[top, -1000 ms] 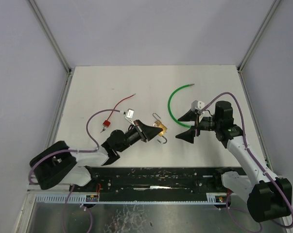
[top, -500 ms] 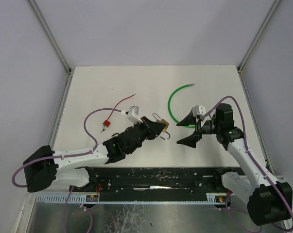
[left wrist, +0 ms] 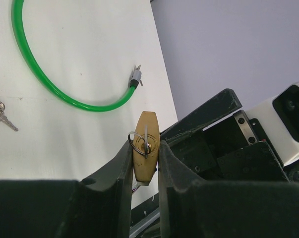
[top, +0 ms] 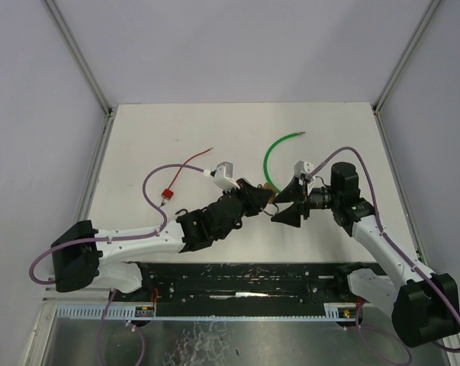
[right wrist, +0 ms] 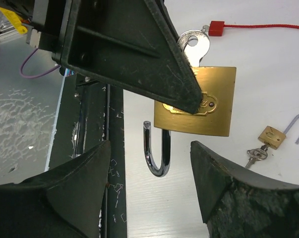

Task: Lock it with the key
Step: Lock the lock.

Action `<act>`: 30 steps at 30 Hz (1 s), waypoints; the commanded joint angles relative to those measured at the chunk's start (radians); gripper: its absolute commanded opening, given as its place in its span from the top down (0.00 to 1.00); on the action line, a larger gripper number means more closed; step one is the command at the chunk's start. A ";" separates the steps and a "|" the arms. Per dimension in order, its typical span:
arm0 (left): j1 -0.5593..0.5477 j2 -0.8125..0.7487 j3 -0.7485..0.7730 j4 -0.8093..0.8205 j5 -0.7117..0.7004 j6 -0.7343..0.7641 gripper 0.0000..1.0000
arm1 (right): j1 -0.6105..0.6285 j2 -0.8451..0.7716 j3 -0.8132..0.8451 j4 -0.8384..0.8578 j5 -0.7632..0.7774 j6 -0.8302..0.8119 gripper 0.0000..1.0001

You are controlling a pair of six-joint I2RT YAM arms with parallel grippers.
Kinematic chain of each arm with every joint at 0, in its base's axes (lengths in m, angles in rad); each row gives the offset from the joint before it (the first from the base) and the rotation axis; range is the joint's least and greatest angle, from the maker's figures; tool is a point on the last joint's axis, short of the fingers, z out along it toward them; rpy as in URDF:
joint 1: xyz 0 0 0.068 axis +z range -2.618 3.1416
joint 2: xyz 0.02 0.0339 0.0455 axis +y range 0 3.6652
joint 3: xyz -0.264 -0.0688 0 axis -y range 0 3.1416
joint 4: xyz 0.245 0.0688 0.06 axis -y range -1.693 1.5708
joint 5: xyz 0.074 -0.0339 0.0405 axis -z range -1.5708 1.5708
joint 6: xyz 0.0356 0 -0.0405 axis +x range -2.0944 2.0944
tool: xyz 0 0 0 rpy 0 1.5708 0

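The left arm is carrying the padlock (top: 269, 191) off the desk (top: 344, 137) and across toward the green cable (top: 265, 162). A second ago the lock was sitting lower and further from that cable. The right gripper (top: 278, 206) is swinging in to meet it from the other side of the cable's near end, its fingers narrowing from their widest spread. I judge that pick-up and hand-over approach are done and the closing of the lock itself is beginning.

The left gripper (top: 256, 200) is keeping its fingers (left wrist: 122, 173) clamped flat on the two faces of the brass body. The key (right wrist: 194, 42) is sitting in the keyway, with its ring (left wrist: 139, 141) hanging against the brass.

The padlock is hanging clear of the desk, just on the near side of the green cable's lower end. Its shackle (right wrist: 156, 151) is standing open, with the free leg out of the body and pointing back up at it.

In the right wrist view the right fingers (right wrist: 228, 193) are standing apart, one on each side of the shackle's bend, and neither is touching it yet. The bend is lying roughly midway between them, slightly nearer the right-hand finger in that view. A squeeze from here would, I judge, catch the bend so the shackle could be pushed home.
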 commanded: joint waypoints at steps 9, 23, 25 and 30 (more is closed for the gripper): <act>-0.020 -0.030 0.066 0.036 -0.073 0.023 1.00 | 0.045 0.018 0.002 0.033 0.043 0.013 0.37; -0.023 -0.055 0.059 0.072 -0.047 0.047 1.00 | 0.060 0.044 0.023 -0.011 0.041 -0.035 0.77; -0.023 -0.057 0.057 0.078 -0.042 0.055 1.00 | 0.061 0.043 0.027 -0.012 0.027 -0.041 0.87; -0.024 -0.065 0.042 0.098 -0.028 0.063 1.00 | 0.061 0.010 0.032 -0.008 -0.002 -0.043 1.00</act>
